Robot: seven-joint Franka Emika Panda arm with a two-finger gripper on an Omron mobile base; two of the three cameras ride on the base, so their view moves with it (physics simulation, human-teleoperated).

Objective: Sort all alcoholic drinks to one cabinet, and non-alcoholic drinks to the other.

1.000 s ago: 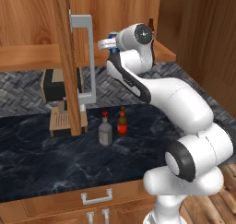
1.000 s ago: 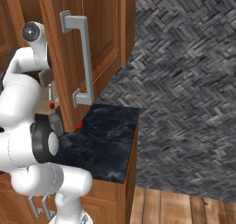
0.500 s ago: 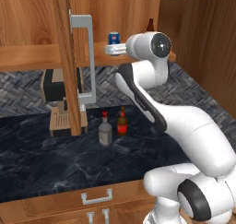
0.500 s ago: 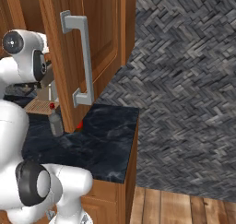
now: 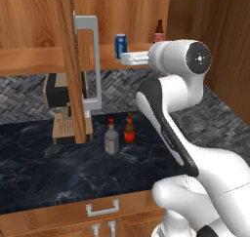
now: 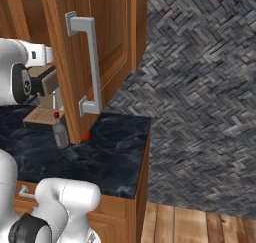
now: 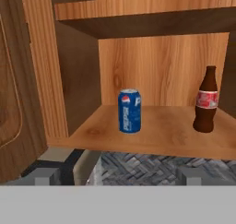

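One soda can (image 7: pixel 129 111) and one cola bottle (image 7: pixel 205 100) shelved (both upright); hand (image 5: pixel 128 59) spread apart, empty.

We read "PEPSI" running vertically down the blue soda can (image 7: pixel 129 111), while the cola bottle (image 7: pixel 206 100) label stays too blurred for us.

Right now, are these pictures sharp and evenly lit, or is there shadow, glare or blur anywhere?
Hand view: soft, even light, the blue soda can and cola bottle slightly fuzzy, with faint shadows on the cabinet shelf. Left base view: no glare, the liquor bottle and beer bottle small and coarse on the dark counter. Right base view: the herringbone wall looks crisp, the cabinet door flatly lit.
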